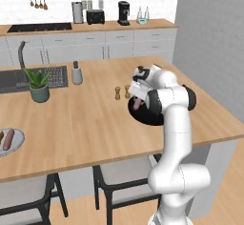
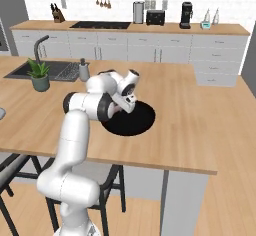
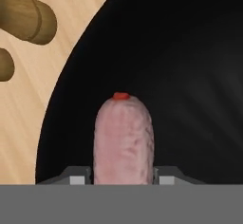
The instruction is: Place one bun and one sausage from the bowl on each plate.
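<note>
One sausage (image 3: 123, 140) stands between the two fingers (image 3: 78, 176) of the gripper (image 3: 122, 178) in the hand view, its pinkish body pressed on both sides by the pads, so the gripper is closed on it. The sausage's rounded far end carries a small red dot and points out over the glossy black bowl (image 3: 190, 76). Beyond the bowl's curved rim lies the pale wood of the counter (image 3: 42, 99), and two brown wooden cylinders (image 3: 26, 19) rest there beside the rim.

From the left base view, the white arm rises from the lower right and bends down over the bowl (image 1: 147, 117), which sits on the island counter (image 1: 86, 119) near its right side. The sausage (image 1: 137, 105) shows as a small pink piece under the hand, hanging just above the bowl's dark surface; whether it touches the bowl cannot be told. At the left edge of the same counter, well apart from the bowl, a light-grey plate (image 1: 18, 140) carries another sausage (image 1: 8, 140) and, at the picture's edge, something orange-tan that is cut off. Two small brown shakers (image 1: 121, 92) stand just behind the bowl. Farther back are a grey bottle (image 1: 76, 74), a potted plant (image 1: 38, 85) and a sink (image 1: 14, 81).

In the right base view, the gripper shows over the left part of the bowl (image 2: 135, 120). A back counter (image 2: 130, 27) along the wall bears a toaster (image 2: 155, 17) and a coffee machine (image 2: 186, 15).
</note>
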{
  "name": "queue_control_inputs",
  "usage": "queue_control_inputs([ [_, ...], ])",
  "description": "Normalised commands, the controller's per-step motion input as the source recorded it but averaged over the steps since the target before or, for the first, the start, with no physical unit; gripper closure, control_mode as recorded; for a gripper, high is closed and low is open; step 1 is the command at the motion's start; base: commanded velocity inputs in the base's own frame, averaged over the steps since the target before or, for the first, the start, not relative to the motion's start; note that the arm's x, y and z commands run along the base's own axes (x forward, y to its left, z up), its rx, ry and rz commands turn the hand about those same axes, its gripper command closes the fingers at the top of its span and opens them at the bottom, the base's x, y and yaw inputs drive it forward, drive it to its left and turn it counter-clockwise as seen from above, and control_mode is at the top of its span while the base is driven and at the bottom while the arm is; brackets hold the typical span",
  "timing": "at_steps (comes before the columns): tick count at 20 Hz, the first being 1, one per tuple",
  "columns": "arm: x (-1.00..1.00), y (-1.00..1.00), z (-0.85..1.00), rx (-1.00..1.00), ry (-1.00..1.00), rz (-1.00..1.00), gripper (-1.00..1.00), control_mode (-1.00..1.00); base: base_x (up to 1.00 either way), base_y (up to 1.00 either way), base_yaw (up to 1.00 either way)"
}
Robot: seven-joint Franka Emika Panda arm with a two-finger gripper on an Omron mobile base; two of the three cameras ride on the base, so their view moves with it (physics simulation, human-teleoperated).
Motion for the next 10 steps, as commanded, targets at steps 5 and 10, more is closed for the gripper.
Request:
queue_control_inputs([
  [5, -0.57, -0.19, 0.61, -0.14, -0.01, 0.03, 1.00, -1.00, 0.00, 0.00, 0.00],
  [10, -0.98, 0.00, 0.65, -0.20, -0.10, 0.21, 1.00, -1.00, 0.00, 0.00, 0.00],
])
